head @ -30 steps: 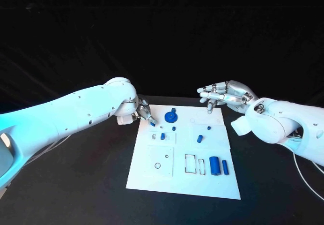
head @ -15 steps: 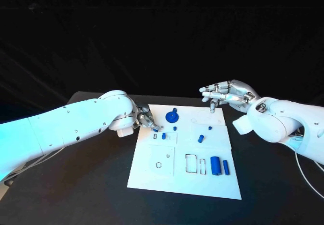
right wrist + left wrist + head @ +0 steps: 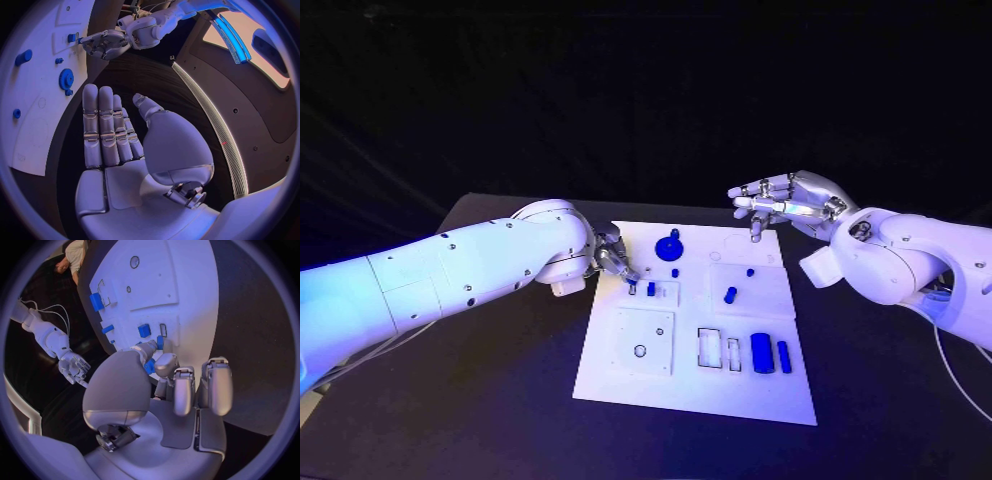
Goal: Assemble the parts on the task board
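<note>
Left hand [image 3: 607, 252] fingers pinch a small blue part [image 3: 149, 366] over the task board [image 3: 661, 385]; right hand [image 3: 788, 203] released

white task board [image 3: 678, 370], blue parts [image 3: 760, 352], seemingly black table [image 3: 488, 400]

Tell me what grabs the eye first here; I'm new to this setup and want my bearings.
The white task board lies mid-table, dotted with small blue parts, the blue gear near its far edge standing out. The left hand reaches over the board's left edge, fingertips down by a blue piece. The right hand hovers empty, fingers apart, over the far right corner.
</note>
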### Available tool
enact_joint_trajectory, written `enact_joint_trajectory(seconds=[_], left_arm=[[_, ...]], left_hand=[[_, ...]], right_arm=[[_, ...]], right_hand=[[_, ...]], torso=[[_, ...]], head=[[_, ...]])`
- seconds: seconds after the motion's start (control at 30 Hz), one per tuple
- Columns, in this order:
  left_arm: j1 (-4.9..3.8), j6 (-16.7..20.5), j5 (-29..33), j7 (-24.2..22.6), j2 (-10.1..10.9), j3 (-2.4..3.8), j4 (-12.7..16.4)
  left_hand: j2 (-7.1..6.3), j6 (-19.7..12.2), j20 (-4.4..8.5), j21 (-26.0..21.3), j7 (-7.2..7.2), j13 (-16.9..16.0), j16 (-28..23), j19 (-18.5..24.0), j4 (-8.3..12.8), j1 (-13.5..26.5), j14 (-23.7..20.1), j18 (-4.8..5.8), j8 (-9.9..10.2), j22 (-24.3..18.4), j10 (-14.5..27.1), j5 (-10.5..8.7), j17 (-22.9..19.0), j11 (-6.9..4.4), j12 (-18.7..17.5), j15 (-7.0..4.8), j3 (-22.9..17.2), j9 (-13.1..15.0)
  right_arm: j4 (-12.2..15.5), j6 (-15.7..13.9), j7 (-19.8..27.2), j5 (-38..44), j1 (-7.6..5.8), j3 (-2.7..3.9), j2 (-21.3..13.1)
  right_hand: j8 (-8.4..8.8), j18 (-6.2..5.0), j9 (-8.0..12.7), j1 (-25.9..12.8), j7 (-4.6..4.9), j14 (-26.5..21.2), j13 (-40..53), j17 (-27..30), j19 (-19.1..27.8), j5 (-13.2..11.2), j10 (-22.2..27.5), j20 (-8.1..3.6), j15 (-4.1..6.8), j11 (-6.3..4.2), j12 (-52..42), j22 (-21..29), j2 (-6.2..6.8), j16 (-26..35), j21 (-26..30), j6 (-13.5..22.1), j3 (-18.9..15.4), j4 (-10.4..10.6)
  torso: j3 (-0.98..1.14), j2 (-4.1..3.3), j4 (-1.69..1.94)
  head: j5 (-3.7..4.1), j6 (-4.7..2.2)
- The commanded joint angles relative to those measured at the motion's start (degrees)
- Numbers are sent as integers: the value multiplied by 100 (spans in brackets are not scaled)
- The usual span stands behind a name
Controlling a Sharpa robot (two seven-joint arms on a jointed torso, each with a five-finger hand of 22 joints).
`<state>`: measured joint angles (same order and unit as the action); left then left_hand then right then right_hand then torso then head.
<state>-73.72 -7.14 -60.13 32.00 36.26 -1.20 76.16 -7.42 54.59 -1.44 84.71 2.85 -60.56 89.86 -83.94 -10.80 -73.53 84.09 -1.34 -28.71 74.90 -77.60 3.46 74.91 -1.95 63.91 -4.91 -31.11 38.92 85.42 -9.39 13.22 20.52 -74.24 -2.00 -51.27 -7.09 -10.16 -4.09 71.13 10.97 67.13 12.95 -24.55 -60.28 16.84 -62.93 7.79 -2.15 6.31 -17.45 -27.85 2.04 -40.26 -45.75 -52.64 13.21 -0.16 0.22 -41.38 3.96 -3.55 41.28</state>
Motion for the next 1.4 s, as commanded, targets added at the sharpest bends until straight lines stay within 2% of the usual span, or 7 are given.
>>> enact_joint_trajectory(seconds=[0.03, 0.43, 0.7, 1.13, 1.27, 1.4], left_arm=[[9, -290, -204, 15, -3, 3, 18], [30, -468, -234, 88, -9, 2, 10], [32, -511, -238, 153, -16, 1, 2], [43, -725, -259, 310, -27, -12, -3], [48, -755, -261, 324, -29, -13, -3], [50, -781, -262, 330, -26, -14, 1]], left_hand=[[-6, 39, 26, 17, -59, 29, 14, -306, 589, -24, 591, -36, -32, 940, -31, -10, 1509, 5, -15, -10, -614, 409], [-15, 57, 28, 10, -64, 138, 14, -302, 588, -8, 591, -38, -41, 933, 10, -11, 1509, 2, -110, -10, -625, 415], [-19, 61, 28, 5, -65, 144, 14, -299, 586, 0, 591, -40, -44, 928, 11, -11, 1509, 2, -115, -10, -627, 416], [-42, 109, 34, 1, -83, 163, 14, -296, 556, 78, 591, -41, -72, 927, 2, -15, 1509, -8, -127, -18, -631, 431], [-44, 130, 36, 6, -92, 181, 14, -299, 549, 100, 591, -39, -89, 933, 1, -16, 1509, -15, -139, -22, -631, 440], [-45, 142, 38, 7, -97, 180, 14, -300, 544, 112, 591, -39, -99, 935, -4, -16, 1509, -19, -136, -25, -630, 445]], right_arm=[[2, 214, 2, 47, 7, -1, 4], [-6, 244, 8, 48, 12, -3, 15], [-9, 244, 28, 75, 14, -3, 8], [-10, 172, 55, 80, 15, -3, -20], [6, 167, 52, 80, 15, -3, -27], [17, 169, 49, 80, 15, -3, -32]], right_hand=[[-26, -39, 4, 60, -10, 13, -32, 10, -41, -55, 2, -1, 19, -9, 19, 4, 8, -9, -1, -3, -8, -34], [-28, -39, 5, 69, -11, 18, -40, 10, -45, -64, -5, -2, 20, -10, 17, 2, 8, -14, -4, -2, -7, -39], [-29, -40, 5, 72, -11, 24, -48, 9, -50, -72, -11, -3, 22, -11, 14, 1, 3, -21, -6, -1, -6, -37], [-41, -42, 5, 163, -19, 39, -94, 9, -70, -92, -25, -14, 35, -23, 18, -5, -6, -42, -18, -9, 32, -87], [-41, -42, 5, 163, -19, 39, -94, 9, -70, -92, -25, -14, 35, -23, 18, -5, -6, -42, -18, -9, 32, -87], [-41, -42, 5, 163, -19, 39, -94, 9, -70, -92, -25, -14, 35, -23, 18, -5, -6, -42, -18, -9, 32, -87]], torso=[[-2, 5, 6], [-2, -2, -4], [1, 11, 8], [3, 7, 12], [9, 6, 2], [6, 3, -10]], head=[[1, 18], [-4, 39], [15, 59], [-11, 88], [-31, 109], [-44, 105]])
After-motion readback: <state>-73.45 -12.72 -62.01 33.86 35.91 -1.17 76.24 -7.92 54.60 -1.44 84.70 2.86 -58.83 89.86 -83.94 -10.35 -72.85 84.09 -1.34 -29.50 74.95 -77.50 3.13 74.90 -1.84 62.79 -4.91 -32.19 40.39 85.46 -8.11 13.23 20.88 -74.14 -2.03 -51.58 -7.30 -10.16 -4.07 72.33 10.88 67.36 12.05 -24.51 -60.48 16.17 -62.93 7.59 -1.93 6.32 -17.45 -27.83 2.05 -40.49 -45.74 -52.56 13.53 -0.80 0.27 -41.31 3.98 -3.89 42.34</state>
